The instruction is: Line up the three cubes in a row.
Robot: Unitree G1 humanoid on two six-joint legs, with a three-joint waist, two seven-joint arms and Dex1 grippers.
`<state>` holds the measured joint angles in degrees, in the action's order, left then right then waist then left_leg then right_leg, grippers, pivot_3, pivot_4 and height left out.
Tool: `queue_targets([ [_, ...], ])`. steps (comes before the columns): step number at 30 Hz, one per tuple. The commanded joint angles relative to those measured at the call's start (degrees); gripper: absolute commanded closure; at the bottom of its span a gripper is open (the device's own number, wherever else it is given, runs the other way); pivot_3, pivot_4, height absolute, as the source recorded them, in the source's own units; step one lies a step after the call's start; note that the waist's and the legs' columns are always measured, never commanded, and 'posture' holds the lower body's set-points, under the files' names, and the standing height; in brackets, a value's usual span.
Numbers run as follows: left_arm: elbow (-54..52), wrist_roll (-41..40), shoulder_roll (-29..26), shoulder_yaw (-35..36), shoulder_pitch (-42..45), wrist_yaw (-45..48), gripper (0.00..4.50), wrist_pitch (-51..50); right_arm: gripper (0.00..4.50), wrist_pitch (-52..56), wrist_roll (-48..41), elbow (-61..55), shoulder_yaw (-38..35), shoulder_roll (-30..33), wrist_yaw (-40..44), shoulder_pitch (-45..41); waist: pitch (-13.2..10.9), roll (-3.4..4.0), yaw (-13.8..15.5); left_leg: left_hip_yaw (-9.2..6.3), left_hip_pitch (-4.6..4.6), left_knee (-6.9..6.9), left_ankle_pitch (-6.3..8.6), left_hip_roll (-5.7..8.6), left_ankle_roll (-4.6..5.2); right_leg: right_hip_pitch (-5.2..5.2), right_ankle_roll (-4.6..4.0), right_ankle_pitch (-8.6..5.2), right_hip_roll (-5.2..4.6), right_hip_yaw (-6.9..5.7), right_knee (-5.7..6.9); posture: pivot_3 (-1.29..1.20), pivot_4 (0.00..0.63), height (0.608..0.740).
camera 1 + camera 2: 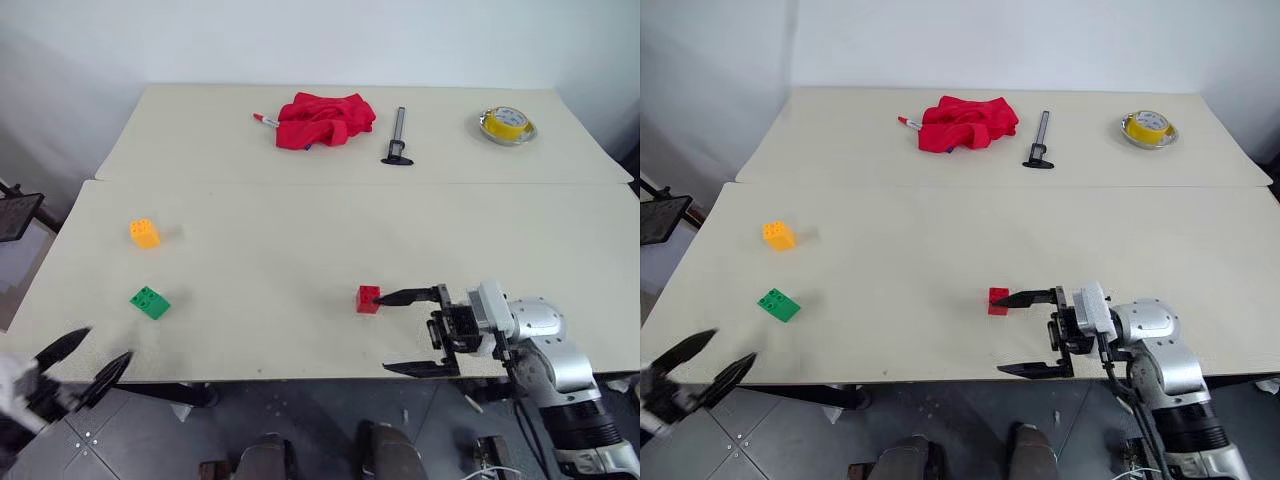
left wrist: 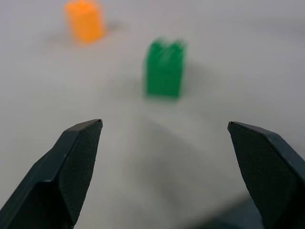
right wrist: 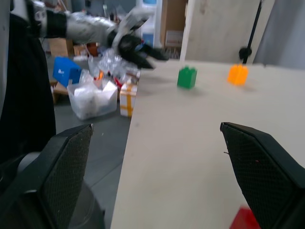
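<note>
The red brick [image 1: 369,299] sits low and right of centre on the tabletop [image 1: 300,250], touching or just off the upper finger of the right gripper [image 1: 415,332], whose fingers are spread and empty. The green brick [image 1: 149,302] and yellow-orange brick [image 1: 145,233] lie well apart at mid-left. There the left gripper [image 1: 85,362] (fingers also spread, empty) hangs off the tabletop's lower-left edge, nearer the green brick, which lies up and right of it.
</note>
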<state>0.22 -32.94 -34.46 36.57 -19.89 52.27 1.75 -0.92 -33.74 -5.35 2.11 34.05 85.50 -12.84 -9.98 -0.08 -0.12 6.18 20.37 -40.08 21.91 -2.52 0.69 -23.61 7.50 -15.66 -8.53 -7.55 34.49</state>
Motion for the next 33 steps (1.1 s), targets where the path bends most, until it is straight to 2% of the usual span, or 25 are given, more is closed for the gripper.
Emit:
queue_targets([
  [1,1.07,3.51,-1.67,-3.23,3.54,-1.21,0.00,0.08,0.02,1.21,-0.63,-2.77,-0.06,0.98,0.09,0.74,0.00,0.00,-0.43,0.08,-0.09,0.01,0.04,0.06,-0.07,0.00,-0.02,0.01,0.03,-0.07,0.06,0.00,0.150,0.740],
  [5,6.99,6.84,-2.49,-8.25,11.23,-1.67,0.00,-0.09,0.02,1.85,-0.25,-4.16,0.37,0.51,-1.40,0.90,-0.01,0.03,-0.85,0.43,-0.20,0.05,0.06,-0.01,-0.12,-0.07,-0.04,0.00,0.12,-0.11,0.26,0.00,0.150,0.740],
  [8,8.77,7.64,-2.81,-8.81,14.53,-3.15,0.00,-0.32,0.02,1.75,0.28,-4.91,-0.06,0.39,-3.05,1.14,-0.01,0.00,-1.14,0.69,-0.18,0.04,0.06,-0.03,-0.13,-0.07,-0.04,0.00,0.14,-0.13,0.26,0.00,0.150,0.740],
  [16,7.77,6.71,-5.01,-9.61,13.76,1.05,2.47,-1.23,0.00,1.24,0.93,-6.17,-1.19,0.91,-5.58,3.15,-0.01,0.01,-1.39,0.69,-0.18,0.05,0.10,-0.08,-0.18,-0.10,-0.04,0.00,0.14,-0.18,0.26,0.00,0.150,0.740],
  [18,3.38,4.32,-6.43,-12.05,15.76,4.07,2.99,-4.95,0.00,0.94,1.15,-6.89,-2.45,1.56,-6.62,4.73,-0.01,0.00,-1.13,0.69,-0.18,0.03,0.10,-0.08,-0.18,-0.10,-0.04,0.00,0.14,-0.16,0.25,0.00,0.150,0.740],
  [21,-2.25,2.51,-7.51,-17.73,21.05,7.21,2.95,-9.90,0.00,0.90,1.26,-7.44,-3.93,2.43,-7.86,5.96,-0.02,-0.01,0.09,0.67,-0.16,-0.02,0.10,-0.06,-0.18,-0.08,-0.04,0.00,0.13,-0.15,0.26,0.00,0.150,0.740],
  [24,-4.44,5.75,-6.97,-27.44,31.17,9.62,2.95,-12.62,0.00,0.82,1.48,-7.22,-5.88,3.47,-8.93,7.04,-0.02,0.00,1.28,0.68,-0.16,-0.13,0.08,-0.02,-0.16,-0.02,-0.04,0.00,0.13,-0.12,0.25,0.00,0.150,0.740],
  [28,0.32,10.10,-1.72,-38.28,44.68,11.34,2.95,-14.03,0.00,0.03,1.76,-6.31,-8.28,4.84,-9.64,8.64,-0.01,0.01,1.48,0.80,-0.16,-0.12,0.06,0.08,-0.12,-0.02,-0.04,0.00,0.15,-0.10,0.23,0.00,0.150,0.740],
  [33,14.26,19.83,5.38,-49.90,56.22,14.42,2.95,-8.37,0.00,0.19,1.35,-6.46,-11.87,6.36,-10.71,11.18,-0.02,0.00,1.14,0.91,-0.16,-0.01,0.06,0.06,-0.13,-0.06,-0.03,0.01,0.28,-0.14,0.13,0.00,0.150,0.740],
])
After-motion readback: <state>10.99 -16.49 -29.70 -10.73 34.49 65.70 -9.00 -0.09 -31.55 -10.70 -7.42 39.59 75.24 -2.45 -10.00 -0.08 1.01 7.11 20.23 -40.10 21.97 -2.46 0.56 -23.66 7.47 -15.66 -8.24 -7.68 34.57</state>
